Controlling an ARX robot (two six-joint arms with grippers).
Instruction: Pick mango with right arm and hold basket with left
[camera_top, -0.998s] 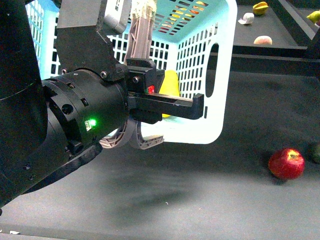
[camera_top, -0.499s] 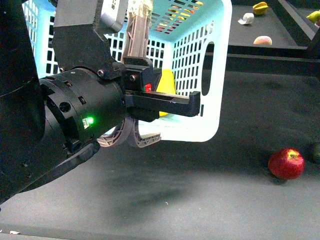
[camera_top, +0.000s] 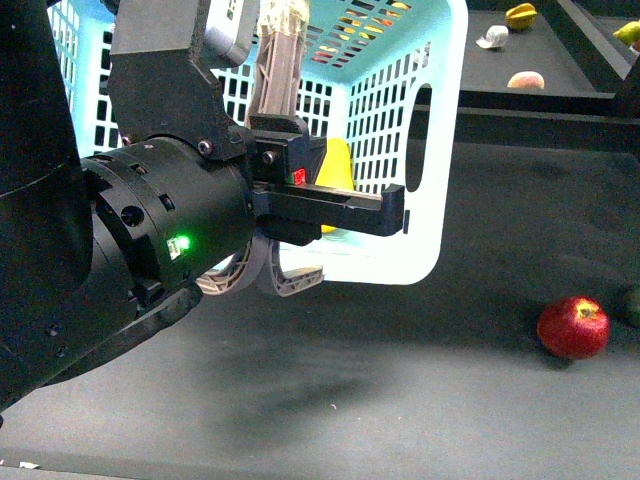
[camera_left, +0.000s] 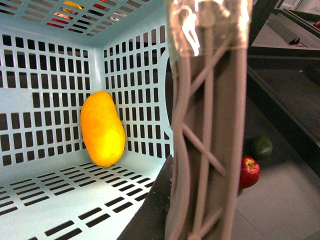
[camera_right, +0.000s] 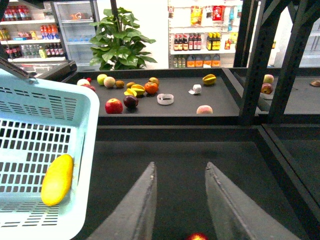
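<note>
While your left gripper (camera_top: 278, 75) reaches up against the light-blue basket (camera_top: 452, 150), it looks clamped on the basket's side wall. Only one latticed finger (camera_left: 207, 125) shows clearly in the left wrist view, so I can't be fully sure of that pinch. You have the basket tipped so that its open mouth faces the front camera. The mango (camera_left: 102, 129) sits inside the basket, leaning on a slotted wall close to a corner and touching the basket's floor. Your right gripper (camera_right: 180, 200) is out of sight, well apart from the mango. A red apple (camera_top: 573, 327) rests on the dark table (camera_top: 400, 400) outside the basket, on the right arm's side of it, with a dark green fruit (camera_left: 261, 146) just beside the apple.
</note>
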